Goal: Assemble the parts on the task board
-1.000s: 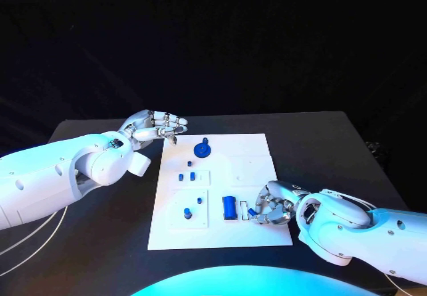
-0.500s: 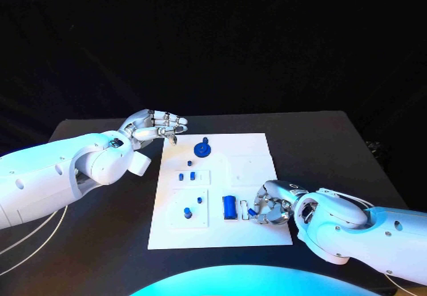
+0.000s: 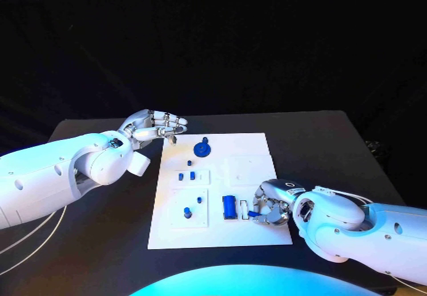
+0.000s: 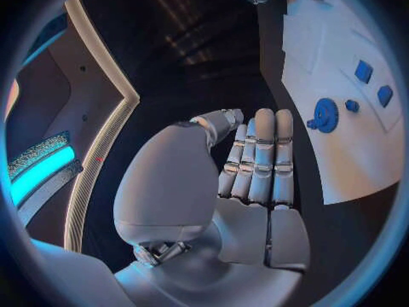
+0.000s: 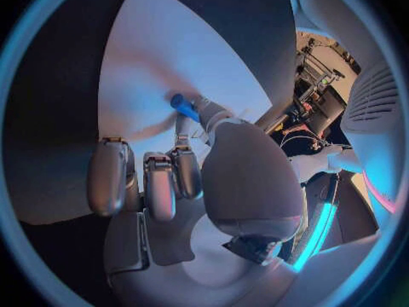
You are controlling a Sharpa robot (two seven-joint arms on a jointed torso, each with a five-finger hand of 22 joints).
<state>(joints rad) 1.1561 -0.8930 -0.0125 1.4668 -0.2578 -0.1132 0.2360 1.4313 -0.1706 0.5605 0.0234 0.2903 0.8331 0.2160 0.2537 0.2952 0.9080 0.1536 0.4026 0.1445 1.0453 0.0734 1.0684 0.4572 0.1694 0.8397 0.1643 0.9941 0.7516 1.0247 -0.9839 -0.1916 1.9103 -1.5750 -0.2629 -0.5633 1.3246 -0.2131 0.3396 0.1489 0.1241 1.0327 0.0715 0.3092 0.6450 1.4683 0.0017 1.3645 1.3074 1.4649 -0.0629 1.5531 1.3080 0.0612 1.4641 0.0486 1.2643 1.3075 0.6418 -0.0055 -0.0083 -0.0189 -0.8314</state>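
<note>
The white task board [image 3: 249, 151] lies in the middle of the black table. On it are a round blue part [image 3: 203, 148], several small blue pegs [image 3: 187, 176] and a larger blue block [image 3: 229, 206] near the front. My right hand [image 3: 274, 205] hovers over the board's near right area, just right of the block. It pinches a small blue part [image 3: 253, 214], also seen as the blue part [image 5: 183, 106] between thumb and fingertip above the board [image 5: 162, 54]. My left hand [image 3: 156, 127] hangs off the board's far left corner, fingers curled in and holding nothing.
Bare black table [image 3: 329, 148] surrounds the board on all sides. The left wrist view shows my left hand [image 4: 251, 174] beside the board [image 4: 350, 157], with the round blue part [image 4: 324, 114] and small pegs [image 4: 364, 70] on it.
My right hand has turned slightly at the wrist and edged a little toward the blue block, still pinching the small part. The left hand has not moved.
</note>
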